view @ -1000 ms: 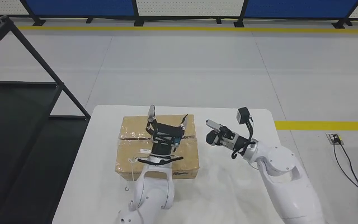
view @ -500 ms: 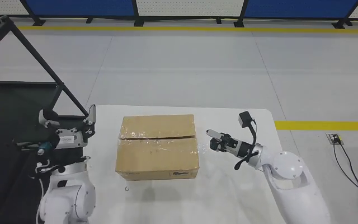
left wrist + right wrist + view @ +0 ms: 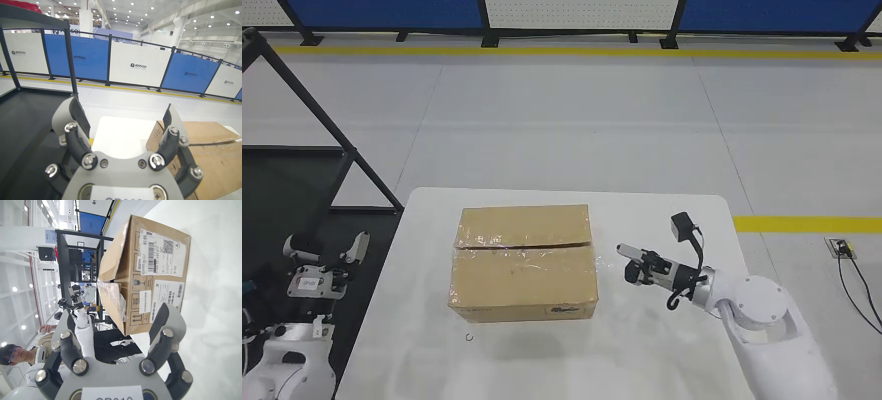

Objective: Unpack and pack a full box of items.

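A brown cardboard box (image 3: 525,262), flaps down with clear tape along the top seam, sits near the middle of a white table (image 3: 662,340). The right gripper (image 3: 630,262) hangs near the box's right side, fingers spread and empty. The left gripper (image 3: 325,245) is well apart, past the table's left edge beside a black rack (image 3: 292,190), fingers likewise spread around nothing

the top view looks down from above the arms over the white table (image 3: 662,330), the cardboard box (image 3: 525,262) and the floor (image 3: 572,120) out to the fence (image 3: 582,14). the left wrist view sits behind the left gripper (image 3: 122,104), off the table's side by the rack (image 3: 28,113), facing level toward that fence. the right wrist view, rolled sideways behind the right gripper (image 3: 115,310), faces the box's labelled end from near. all three share the box.
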`<state>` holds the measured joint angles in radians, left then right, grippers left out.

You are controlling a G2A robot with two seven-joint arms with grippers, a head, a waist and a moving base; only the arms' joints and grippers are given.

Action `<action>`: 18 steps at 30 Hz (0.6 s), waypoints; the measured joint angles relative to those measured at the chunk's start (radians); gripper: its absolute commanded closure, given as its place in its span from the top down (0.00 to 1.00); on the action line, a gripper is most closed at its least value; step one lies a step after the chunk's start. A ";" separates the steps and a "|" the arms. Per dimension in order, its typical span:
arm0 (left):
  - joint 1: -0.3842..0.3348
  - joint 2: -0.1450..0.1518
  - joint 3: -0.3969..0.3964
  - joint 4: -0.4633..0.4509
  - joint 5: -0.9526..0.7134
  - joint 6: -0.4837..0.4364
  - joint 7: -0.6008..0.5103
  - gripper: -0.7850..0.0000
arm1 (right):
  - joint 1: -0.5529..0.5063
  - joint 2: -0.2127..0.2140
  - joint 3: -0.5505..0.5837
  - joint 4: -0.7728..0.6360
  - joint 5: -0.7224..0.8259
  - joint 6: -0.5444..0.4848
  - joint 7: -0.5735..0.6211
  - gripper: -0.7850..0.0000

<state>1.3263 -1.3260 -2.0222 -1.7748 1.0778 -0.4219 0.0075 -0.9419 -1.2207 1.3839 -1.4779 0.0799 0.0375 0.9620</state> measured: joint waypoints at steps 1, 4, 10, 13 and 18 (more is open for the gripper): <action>-0.002 0.001 0.006 0.002 0.003 0.000 0.001 1.00 | 0.001 0.000 -0.006 0.007 0.006 -0.006 0.005 1.00; -0.006 0.003 0.029 0.005 0.017 0.006 0.009 1.00 | 0.017 -0.003 -0.034 0.031 0.024 -0.025 0.010 1.00; -0.004 0.008 0.061 0.008 0.037 0.020 0.028 1.00 | 0.053 -0.008 -0.085 0.046 0.030 -0.054 0.007 0.00; 0.000 0.011 0.064 0.014 0.039 0.024 0.035 1.00 | 0.053 -0.006 -0.090 0.028 0.026 -0.049 0.003 0.00; 0.005 0.016 0.060 0.022 0.023 0.024 0.042 1.00 | 0.058 -0.002 -0.098 0.002 0.014 0.006 0.009 0.00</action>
<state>1.3314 -1.3098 -1.9618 -1.7531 1.1012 -0.3976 0.0500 -0.8841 -1.2223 1.2858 -1.4762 0.0942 0.0436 0.9710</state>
